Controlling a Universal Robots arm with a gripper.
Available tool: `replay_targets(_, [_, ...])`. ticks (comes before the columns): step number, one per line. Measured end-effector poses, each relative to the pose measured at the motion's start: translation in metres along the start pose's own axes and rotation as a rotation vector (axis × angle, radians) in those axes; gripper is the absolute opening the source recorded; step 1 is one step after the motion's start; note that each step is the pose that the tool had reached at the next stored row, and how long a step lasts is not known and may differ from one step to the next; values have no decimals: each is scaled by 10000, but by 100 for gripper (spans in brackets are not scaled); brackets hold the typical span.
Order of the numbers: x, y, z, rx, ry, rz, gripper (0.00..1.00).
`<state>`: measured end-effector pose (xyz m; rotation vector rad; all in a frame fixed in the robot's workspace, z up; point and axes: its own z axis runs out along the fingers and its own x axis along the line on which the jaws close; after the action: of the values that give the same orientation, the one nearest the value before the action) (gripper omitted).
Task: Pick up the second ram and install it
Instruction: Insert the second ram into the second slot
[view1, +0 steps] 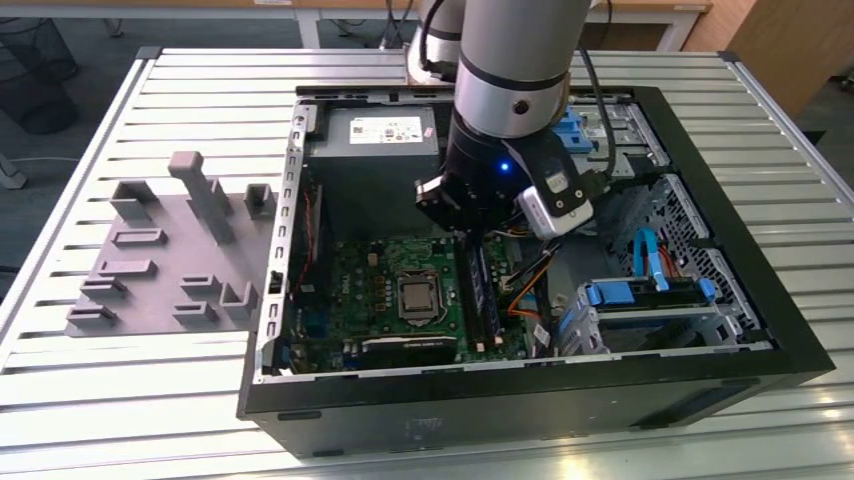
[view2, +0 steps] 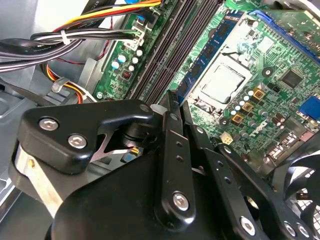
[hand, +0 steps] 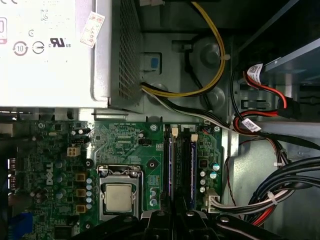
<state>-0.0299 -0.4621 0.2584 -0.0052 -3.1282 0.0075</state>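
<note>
A dark-blue ram (view2: 210, 54) is held on edge by my gripper above the memory slots. The exterior view shows this ram (view1: 478, 295) just below the arm. My gripper (view2: 172, 100) hangs low over those slots. Its black fingers (view2: 172, 150) lie close together with the ram between them. In the first wrist view the ram (hand: 170, 170) runs down to the gripper (hand: 172, 222) at the picture's edge.
The open computer case (view1: 747, 370) lies on a slatted metal table (view1: 160, 400). Its power supply (view1: 380, 130) is at the far end, and cable bundles (view2: 75, 37) and blue drive brackets (view1: 627, 293) at the exterior view's right. A grey fixture plate (view1: 160, 270) lies left of the case.
</note>
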Motion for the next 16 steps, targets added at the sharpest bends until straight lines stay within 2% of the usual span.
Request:
replay_targets(10, [-2, -52, 165, 1, 0, 11, 14])
replay_targets(16, [-4, -54, 268, 1, 0, 36, 14])
